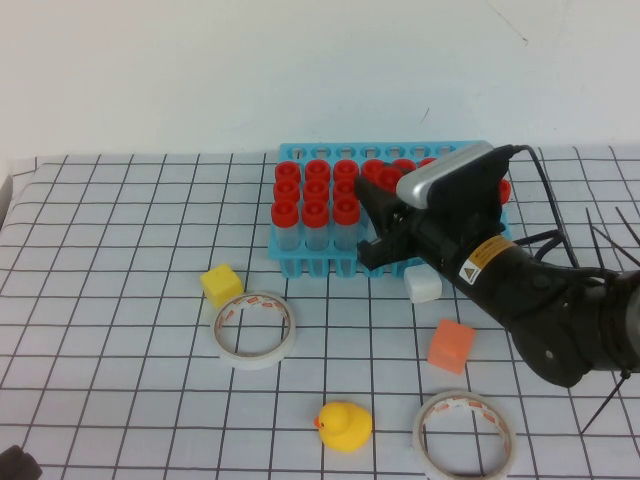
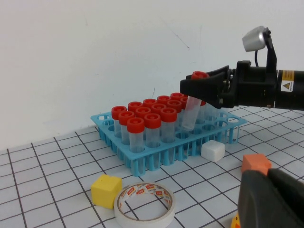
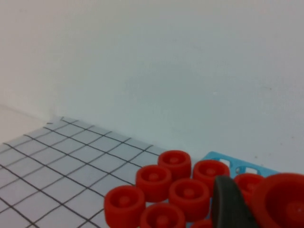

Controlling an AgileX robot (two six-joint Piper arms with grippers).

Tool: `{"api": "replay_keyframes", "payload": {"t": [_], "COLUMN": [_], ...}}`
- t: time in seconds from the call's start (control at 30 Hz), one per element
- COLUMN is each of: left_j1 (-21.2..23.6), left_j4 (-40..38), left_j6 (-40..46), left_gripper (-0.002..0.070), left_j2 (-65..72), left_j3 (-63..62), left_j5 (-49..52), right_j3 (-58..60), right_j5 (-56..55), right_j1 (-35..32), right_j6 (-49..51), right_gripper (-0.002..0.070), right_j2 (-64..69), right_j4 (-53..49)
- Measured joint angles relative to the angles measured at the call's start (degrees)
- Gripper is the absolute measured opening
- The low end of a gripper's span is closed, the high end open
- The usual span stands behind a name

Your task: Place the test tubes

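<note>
Right gripper (image 2: pixel 195 88) over blue rack (image 2: pixel 142 164), jaws partway apart, clamped on red-capped test tube (image 2: pixel 189 114). Tube tilted, lower end among the racked tubes. Left gripper (image 1: pixel 18 466) closed, parked at near-left table corner.

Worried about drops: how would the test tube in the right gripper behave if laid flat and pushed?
The test tube, held tilted by the right gripper over the blue rack, is round and smooth, so it would probably roll. It looks like thin, translucent plastic, so likely light and stiff. The left gripper is shut, at the near left edge.
</note>
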Motion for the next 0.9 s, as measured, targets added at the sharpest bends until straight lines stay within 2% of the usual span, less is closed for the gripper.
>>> {"api": "replay_keyframes", "payload": {"t": [0.23,0.47,0.9], "left_j1": [0.00,0.00,0.00], "left_j4": [0.00,0.00,0.00], "left_j6": [0.00,0.00,0.00], "left_gripper": [-0.0001,-0.0001,-0.0001], "left_j2": [0.00,0.00,0.00], "left_j3": [0.00,0.00,0.00], "left_j5": [0.00,0.00,0.00], "right_j3": [-0.32,-4.56,-5.24], "right_j5": [1.25,12.24,9.62], "right_j1": [0.00,0.00,0.00], "right_j6": [-1.32,-1.32,-1.32], "right_gripper": [0.0268,0.0268,0.0268], "right_j2": [0.13,0.13,2.32], "right_j4": [4.37,4.99,4.86]}}
